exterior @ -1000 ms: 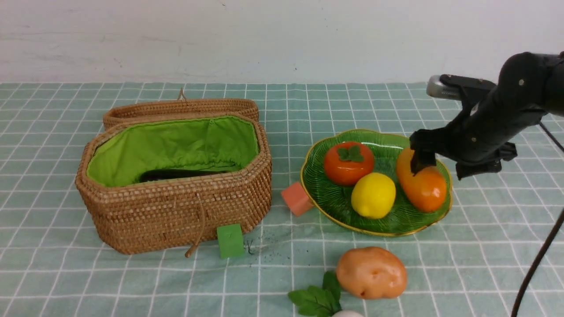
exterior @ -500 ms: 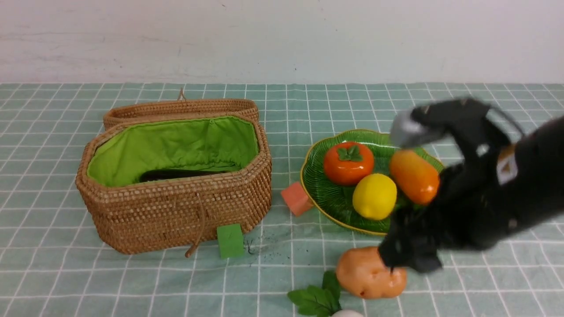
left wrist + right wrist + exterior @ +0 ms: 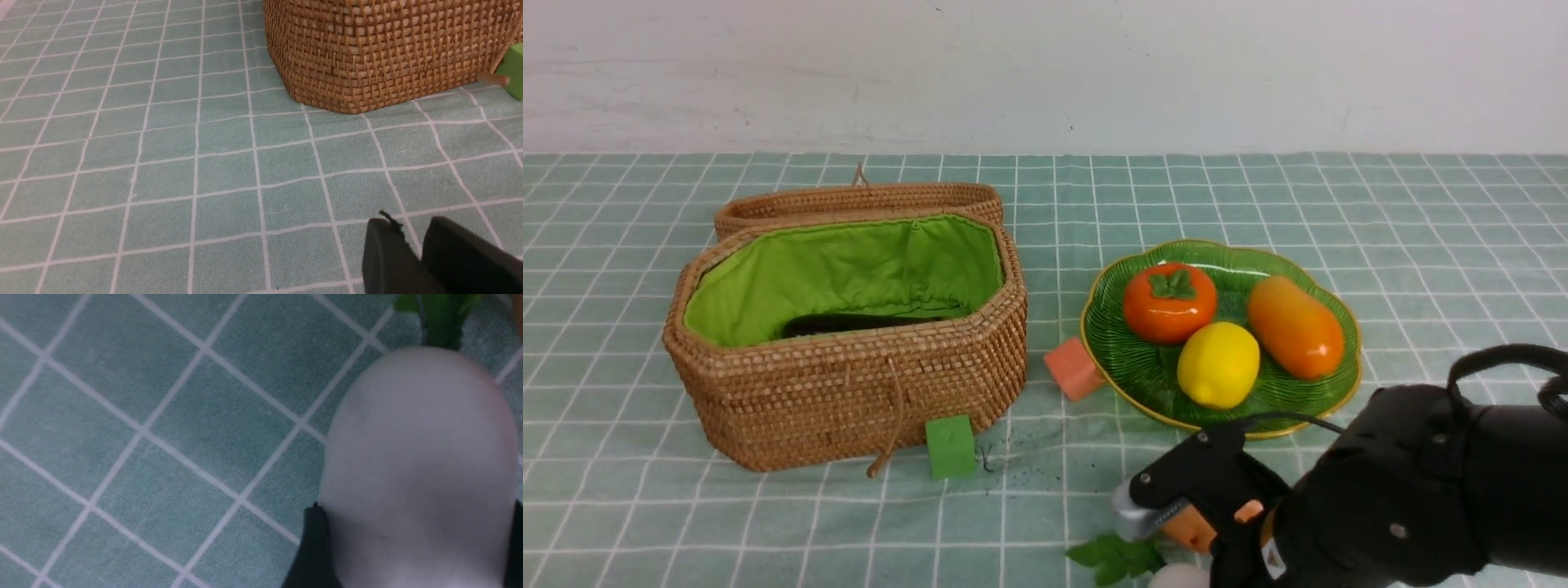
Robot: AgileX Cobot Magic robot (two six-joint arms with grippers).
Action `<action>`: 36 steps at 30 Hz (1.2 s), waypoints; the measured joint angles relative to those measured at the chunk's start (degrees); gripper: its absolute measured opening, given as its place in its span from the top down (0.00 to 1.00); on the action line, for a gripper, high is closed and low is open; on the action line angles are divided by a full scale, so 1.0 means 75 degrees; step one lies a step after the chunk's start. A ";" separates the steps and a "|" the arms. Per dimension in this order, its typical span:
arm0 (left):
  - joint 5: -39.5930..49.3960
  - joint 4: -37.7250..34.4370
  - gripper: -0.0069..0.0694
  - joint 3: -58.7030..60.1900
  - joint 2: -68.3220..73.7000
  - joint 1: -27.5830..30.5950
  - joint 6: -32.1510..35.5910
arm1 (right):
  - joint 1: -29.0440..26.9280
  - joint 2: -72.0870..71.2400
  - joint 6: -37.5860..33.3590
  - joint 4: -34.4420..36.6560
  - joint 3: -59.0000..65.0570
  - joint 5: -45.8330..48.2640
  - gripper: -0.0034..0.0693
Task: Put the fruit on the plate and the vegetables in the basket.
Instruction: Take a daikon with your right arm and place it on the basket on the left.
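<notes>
On the green plate (image 3: 1098, 327) lie the persimmon (image 3: 1170, 302), the lemon (image 3: 1218, 364) and the mango (image 3: 1294, 327). The wicker basket (image 3: 849, 392) stands open, and a dark eggplant (image 3: 849, 324) lies inside it. My right arm (image 3: 1380, 506) is low at the front edge, covering most of the brown potato (image 3: 1188, 531). My right gripper (image 3: 412, 506) straddles the white vegetable (image 3: 416, 457), a finger on each side of it; its green leaves (image 3: 1115, 558) lie on the cloth. My left gripper (image 3: 410, 222) hovers over bare cloth near the basket's corner (image 3: 384, 49), empty, with a narrow gap between its tips.
A salmon cube (image 3: 1073, 368) touches the plate's left rim. A green cube (image 3: 950, 447) sits by the basket's front cord. The basket's lid (image 3: 858, 200) lies open behind it. A checked green cloth covers the table.
My right arm left the mango on the plate, swung down past the potato to the front edge, and its fingers are starting to close around the white vegetable.
</notes>
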 joint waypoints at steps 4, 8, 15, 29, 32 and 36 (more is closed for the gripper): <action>0.0000 0.0000 0.72 0.0000 0.0000 0.0000 0.0000 | 0.0000 0.0006 -0.0697 0.0812 -0.0335 0.0424 0.24; 0.0000 0.0000 0.72 0.0000 0.0000 0.0000 0.0000 | 0.0000 -0.0228 -0.1988 0.2095 -0.1194 0.1148 0.24; 0.0000 0.0000 0.71 0.0000 0.0000 0.0000 0.0000 | -0.0125 0.0196 -0.3442 0.2787 -0.4480 0.1568 0.24; 0.0000 0.0000 0.70 0.0000 0.0000 0.0000 0.0000 | -0.0600 0.4099 -0.3511 0.2767 -0.9551 0.0369 0.24; 0.0000 0.0000 0.70 0.0000 0.0000 0.0000 0.0000 | -0.0600 0.4340 -0.3611 0.2699 -0.9610 -0.0117 0.24; 0.0000 0.0000 0.69 0.0000 0.0000 0.0000 0.0000 | -0.0600 0.4395 -0.3726 0.2376 -0.9642 -0.0213 0.24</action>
